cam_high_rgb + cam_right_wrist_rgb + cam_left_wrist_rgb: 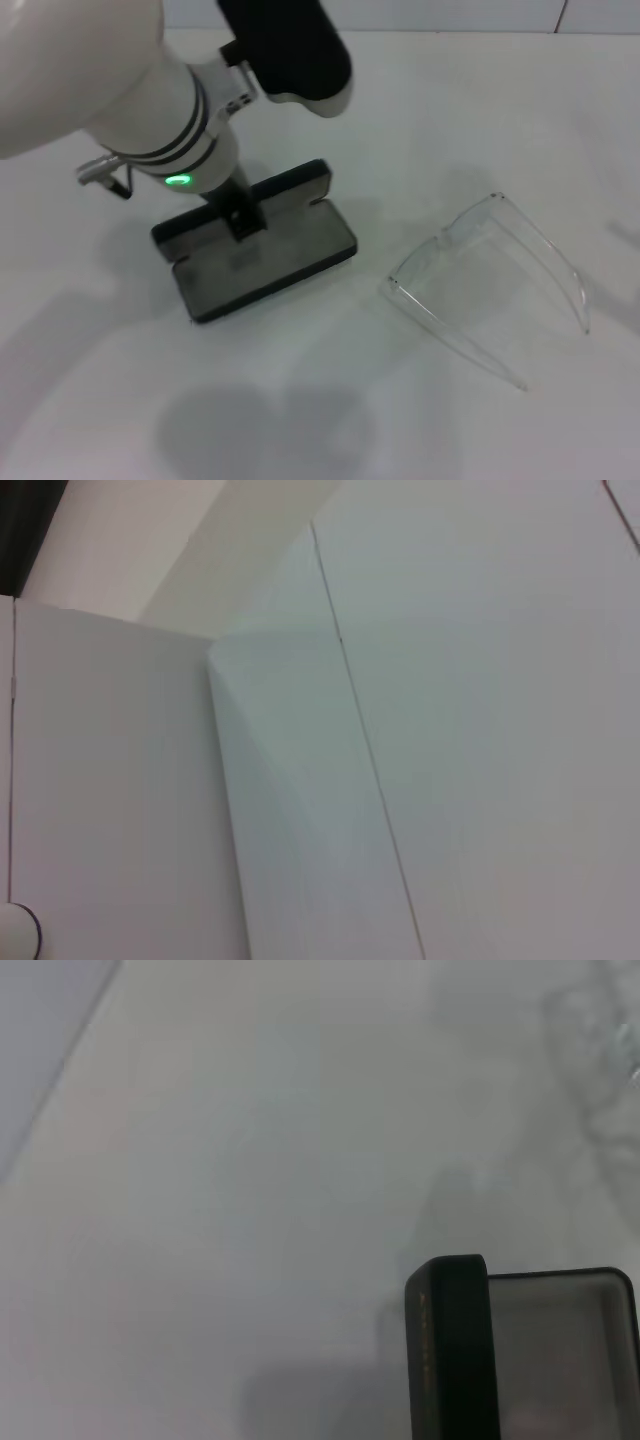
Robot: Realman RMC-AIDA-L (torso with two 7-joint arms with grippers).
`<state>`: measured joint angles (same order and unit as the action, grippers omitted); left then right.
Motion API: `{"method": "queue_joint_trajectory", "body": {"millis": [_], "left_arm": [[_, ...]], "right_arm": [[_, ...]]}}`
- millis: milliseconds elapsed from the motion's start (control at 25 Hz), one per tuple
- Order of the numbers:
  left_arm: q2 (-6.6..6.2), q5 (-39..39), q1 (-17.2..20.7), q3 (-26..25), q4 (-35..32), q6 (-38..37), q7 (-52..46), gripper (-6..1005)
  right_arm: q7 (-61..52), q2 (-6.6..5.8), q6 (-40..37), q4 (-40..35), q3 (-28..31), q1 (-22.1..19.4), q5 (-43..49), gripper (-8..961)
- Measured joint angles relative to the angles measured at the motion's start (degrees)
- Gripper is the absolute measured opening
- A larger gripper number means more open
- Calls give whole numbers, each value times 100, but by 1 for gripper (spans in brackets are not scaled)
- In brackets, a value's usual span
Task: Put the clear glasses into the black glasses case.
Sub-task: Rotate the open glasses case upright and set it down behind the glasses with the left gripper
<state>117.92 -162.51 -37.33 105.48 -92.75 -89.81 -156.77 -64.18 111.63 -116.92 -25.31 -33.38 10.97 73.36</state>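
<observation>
- Left arm, white shell with black end: nearest the head camera, filling the upper left and reaching down over the case.
- Left gripper: dark finger part down at the case, at the seam between tray and lid, probably there to hold the case open or steady; spread of the fingers hidden by the arm, cannot tell whether wide or narrow.
- Black glasses case: open, left of centre in the head view; grey-lined tray toward the robot, lid at the far side. Left wrist view shows one black edge with faint orange lettering and a strip of grey lining beside it. Nothing inside the tray.
- Clear glasses: on the table right of the case, well apart from it and from the left gripper; lens at the far side, both thin arms unfolded and pointing toward the robot, touched by nothing.
- Table: plain white surface, no objects in sight other than the case and glasses.
- Right gripper: not in view; right wrist view gives only pale panels and a seam, so likely parked away from the work.
- Stage, as a judgement: case open, glasses not yet picked up. Glasses lying on the right arm's side, with the left gripper occupied at the case, suggests a pickup from the right.
- Risk, as a judgement: thin, springy arms and a smooth lens, prone to slip or snag on the case rim.
</observation>
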Motion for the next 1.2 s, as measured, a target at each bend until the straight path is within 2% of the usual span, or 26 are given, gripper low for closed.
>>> {"method": "queue_joint_trajectory", "body": {"millis": [200, 360, 480, 800, 1200], "left_arm": [[132, -1, -26, 15, 147, 480, 884, 232], [150, -4, -35, 120, 319, 827, 1195, 239], [164, -8, -108, 463, 623, 1349, 1368, 245], [190, -13, -515, 1159, 1279, 1932, 1254, 259], [215, -7, -632, 1362, 1359, 2237, 1239, 277]], "right_arm": [[17, 41, -48, 0, 71, -105, 1, 828], [62, 64, -69, 0, 70, -196, -1, 828], [77, 68, -78, 0, 69, -265, -8, 828], [108, 80, -89, 1, 68, -348, 27, 827], [204, 92, -87, 36, 44, -394, 44, 826]]}}
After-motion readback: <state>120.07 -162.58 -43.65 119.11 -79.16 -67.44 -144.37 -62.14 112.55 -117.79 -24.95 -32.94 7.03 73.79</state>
